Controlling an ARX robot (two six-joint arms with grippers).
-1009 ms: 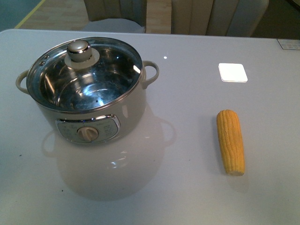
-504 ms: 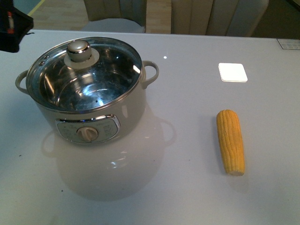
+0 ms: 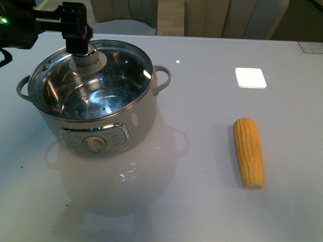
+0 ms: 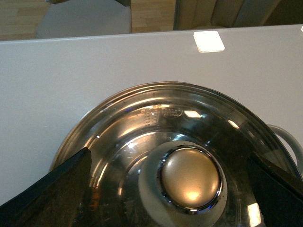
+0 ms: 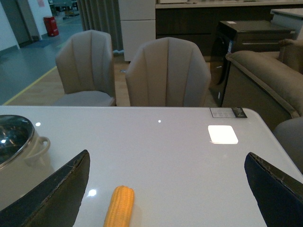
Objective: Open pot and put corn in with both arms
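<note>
- Cream electric pot point(image 3: 96, 136) sits at ten o'clock on the table point(image 3: 202, 201), with its glass lid point(image 3: 101, 83) on.
- Left end effector point(image 3: 78, 43), jaws spread open, hovers over the lid knob point(image 4: 190, 177); centre the knob between the jaws before closing.
- Corn cob point(image 3: 248, 152) lies at four o'clock; right end effector point(image 5: 163, 194) is open and holds nothing.

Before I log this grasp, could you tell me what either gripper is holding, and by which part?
Nothing. The left gripper is open, spread either side of the lid knob; the right gripper is open too; the corn lies on the table.
</note>
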